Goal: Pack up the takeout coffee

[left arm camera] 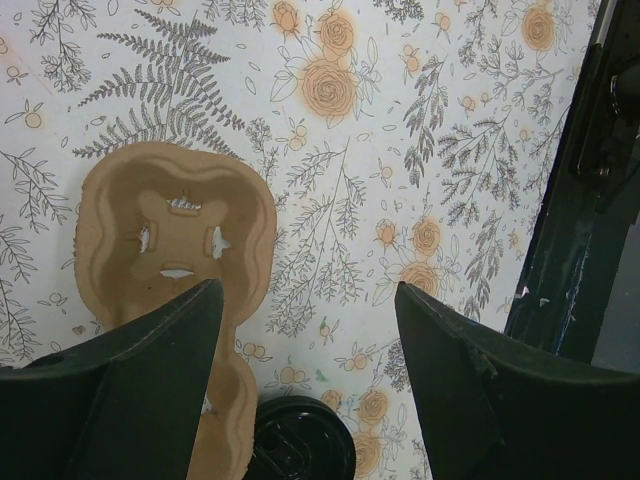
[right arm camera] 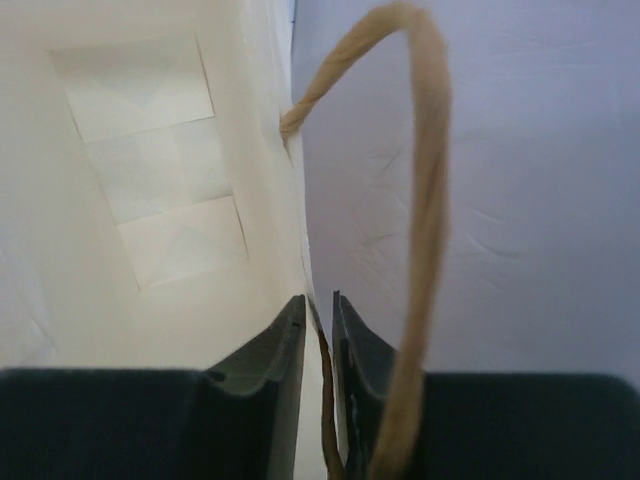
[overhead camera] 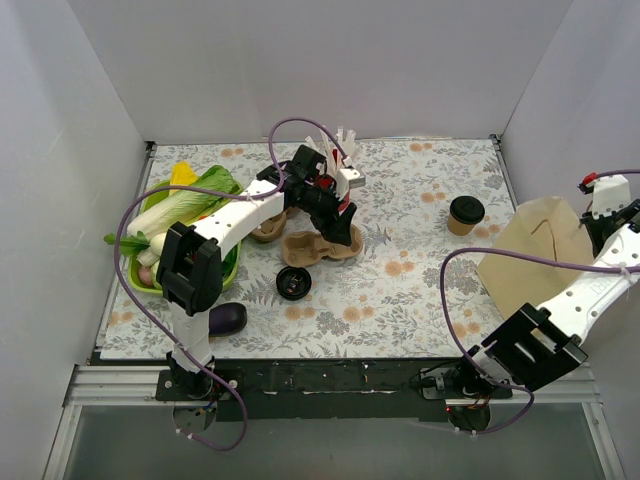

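The takeout coffee (overhead camera: 465, 214), a small tan paper cup with a black lid, stands upright on the floral mat at the right of middle, with neither gripper near it. My left gripper (overhead camera: 341, 217) (left arm camera: 308, 290) hangs open over the beige pulp cup carrier (overhead camera: 322, 246) (left arm camera: 170, 235), nothing between its fingers. A loose black lid (overhead camera: 293, 283) (left arm camera: 300, 440) lies just beside the carrier. My right gripper (overhead camera: 606, 208) (right arm camera: 318, 300) is at the far right, closing on the top edge of the tan paper bag (overhead camera: 535, 255) (right arm camera: 150, 190). The bag's twisted handle (right arm camera: 425, 200) loops up beside it.
A red cup of white straws (overhead camera: 331, 172) stands behind the left gripper. A green basket of vegetables (overhead camera: 133, 268) sits at the left, a purple eggplant (overhead camera: 226, 318) near the front edge. A tan round thing (overhead camera: 267, 230) is partly hidden under the left arm. White walls enclose the mat.
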